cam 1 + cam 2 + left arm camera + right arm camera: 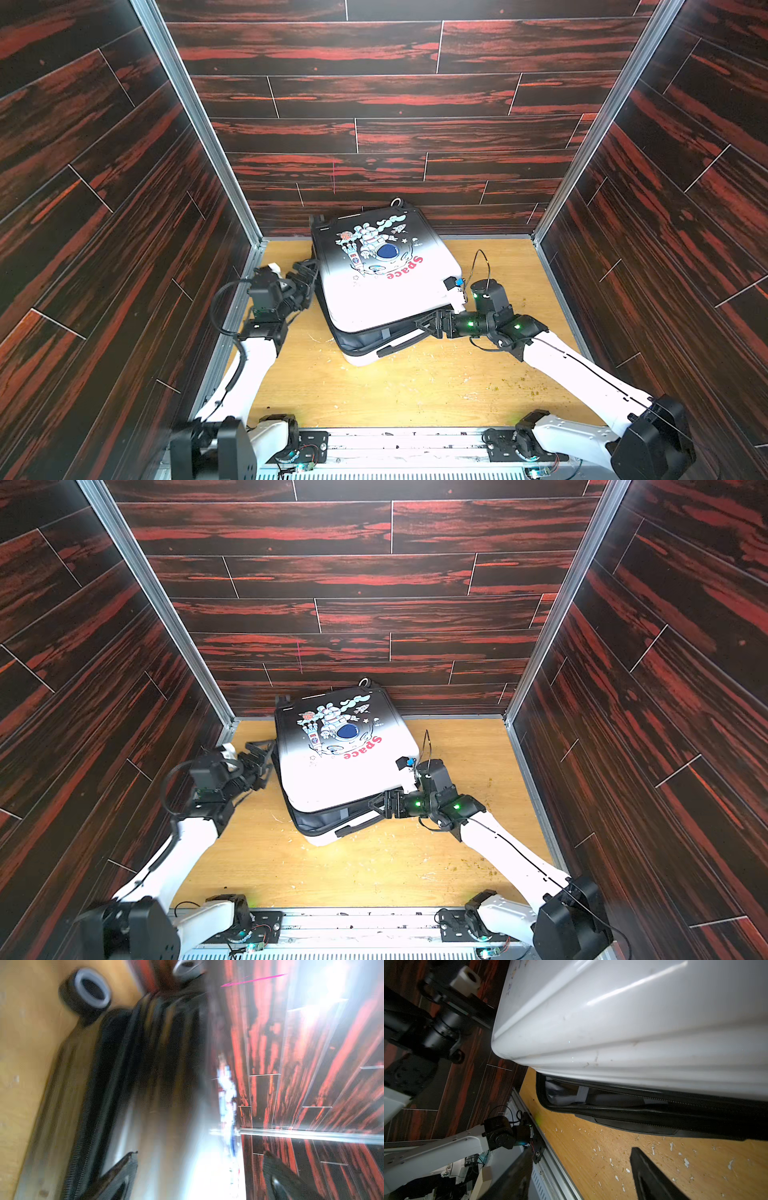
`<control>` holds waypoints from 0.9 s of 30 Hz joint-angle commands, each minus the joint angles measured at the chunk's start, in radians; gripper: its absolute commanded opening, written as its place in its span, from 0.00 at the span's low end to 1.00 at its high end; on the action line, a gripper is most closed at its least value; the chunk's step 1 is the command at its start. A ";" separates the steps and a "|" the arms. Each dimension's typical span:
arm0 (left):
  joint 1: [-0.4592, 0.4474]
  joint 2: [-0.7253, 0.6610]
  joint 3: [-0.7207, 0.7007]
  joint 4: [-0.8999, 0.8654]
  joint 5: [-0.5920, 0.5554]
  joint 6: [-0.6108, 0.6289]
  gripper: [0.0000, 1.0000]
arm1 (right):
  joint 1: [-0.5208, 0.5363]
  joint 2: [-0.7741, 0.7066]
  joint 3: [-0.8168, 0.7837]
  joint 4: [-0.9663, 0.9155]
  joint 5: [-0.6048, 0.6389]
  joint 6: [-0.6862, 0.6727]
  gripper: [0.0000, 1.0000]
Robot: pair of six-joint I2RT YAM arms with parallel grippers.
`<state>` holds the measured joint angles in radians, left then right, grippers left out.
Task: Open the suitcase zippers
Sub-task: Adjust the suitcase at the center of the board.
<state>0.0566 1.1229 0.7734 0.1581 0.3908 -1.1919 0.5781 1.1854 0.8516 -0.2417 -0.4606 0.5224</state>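
The suitcase (382, 291) (345, 775) lies flat at the back of the wooden table, astronaut print up. Its upper shell (633, 1022) is raised along the near edge, and a gap there shows grey lining (581, 1094). The zippers' dark track (654, 1098) (83, 1147) runs along the parted seam. No pull tabs can be made out. My left gripper (309, 282) (266, 762) (199, 1167) is open against the case's left side in a blurred wrist view. My right gripper (422, 324) (376, 802) (579, 1163) is open at the near right corner, empty.
Dark red wood-pattern walls (124, 208) close in the left, back and right sides. Two black wheels (93, 991) stick out at the case's far end. White flecks (612, 1167) litter the table (374, 395). An aluminium rail (395, 440) with the arm bases runs along the front.
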 commanded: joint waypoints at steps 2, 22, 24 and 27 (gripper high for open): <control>0.005 0.047 0.089 -0.202 -0.124 0.113 1.00 | 0.002 0.011 0.010 -0.018 0.019 -0.007 0.77; 0.076 1.168 1.236 -0.157 0.138 -0.086 1.00 | -0.089 -0.082 0.037 -0.217 0.177 -0.091 0.80; 0.064 1.233 1.320 -0.133 0.166 -0.115 1.00 | -0.095 -0.084 0.028 -0.220 0.177 -0.096 0.80; 0.051 1.300 1.378 0.017 0.199 -0.212 1.00 | -0.103 -0.077 0.012 -0.222 0.163 -0.105 0.80</control>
<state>0.1329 2.4138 2.0762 0.0143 0.5003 -1.2980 0.4843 1.1107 0.8669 -0.4358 -0.2874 0.4450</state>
